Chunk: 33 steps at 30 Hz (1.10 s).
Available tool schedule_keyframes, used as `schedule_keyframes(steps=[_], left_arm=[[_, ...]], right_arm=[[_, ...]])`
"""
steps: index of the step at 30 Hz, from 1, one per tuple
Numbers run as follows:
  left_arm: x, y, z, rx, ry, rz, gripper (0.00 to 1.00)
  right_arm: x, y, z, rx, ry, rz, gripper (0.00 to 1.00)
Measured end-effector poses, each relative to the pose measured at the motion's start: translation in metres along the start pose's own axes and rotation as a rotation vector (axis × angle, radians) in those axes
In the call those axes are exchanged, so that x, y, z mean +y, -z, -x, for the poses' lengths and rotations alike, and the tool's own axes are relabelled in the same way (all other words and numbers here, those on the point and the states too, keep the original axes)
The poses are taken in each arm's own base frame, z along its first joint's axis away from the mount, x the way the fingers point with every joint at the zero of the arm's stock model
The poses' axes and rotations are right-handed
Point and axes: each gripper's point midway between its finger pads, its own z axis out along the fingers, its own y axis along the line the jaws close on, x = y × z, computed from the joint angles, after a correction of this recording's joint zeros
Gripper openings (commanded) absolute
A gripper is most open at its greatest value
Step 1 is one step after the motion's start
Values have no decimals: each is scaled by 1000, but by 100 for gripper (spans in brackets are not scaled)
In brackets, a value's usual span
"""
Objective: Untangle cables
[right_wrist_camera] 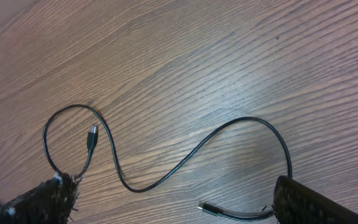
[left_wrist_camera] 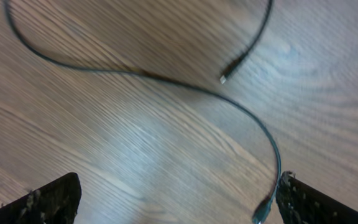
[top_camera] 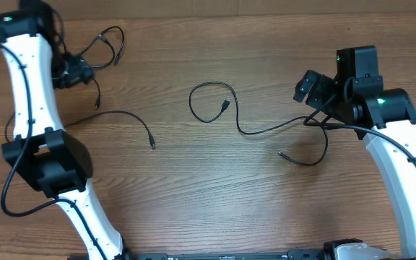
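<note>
Left pincer [left_wrist_camera: 179,202] wide open, empty; right pincer [right_wrist_camera: 173,199] wide open over loose cable [right_wrist_camera: 247,119].

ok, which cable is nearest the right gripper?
The long looped cable, snaking from the middle to the right gripper. The arc-shaped cable and the top-left cable lie far left.

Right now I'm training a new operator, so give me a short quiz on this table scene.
1. How many thin black cables lie on the table? A one, B three, C six.
2. True or false: the centre cable forms a loop.
3. Fill in: left pincer and right pincer are both ____.
Key: 1 B; 2 true; 3 open.
</note>
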Motion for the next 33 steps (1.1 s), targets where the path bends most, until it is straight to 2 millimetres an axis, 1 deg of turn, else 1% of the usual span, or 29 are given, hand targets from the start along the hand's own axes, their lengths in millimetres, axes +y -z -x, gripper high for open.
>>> schedule_keyframes(steps=[3,5,9,13,17,22,27,30,33], left_arm=[[-11,-10,-12,36,-21,12,100],[-15,-19,-18,56,-29,22,100],[-11,-34,-26,85,-35,57,100],[-1,-44,-20,75,-13,85,100],[15,-55,-11,64,32,103,100],[32,-74,-3,56,84,109,100],[40,-92,-3,63,107,117,100],[45,-101,2,46,130,109,100],[56,-108,6,43,159,110,100]], right_arm=[[0,0,0,-1,0,0,100],[0,0,0,-1,0,0,100],[0,0,0,-1,0,0,100],[0,0,0,0,0,0,100],[0,0,0,-1,0,0,100],[0,0,0,-1,0,0,100],[0,0,0,0,0,0,100],[0,0,0,0,0,0,100],[0,0,0,-1,0,0,100]])
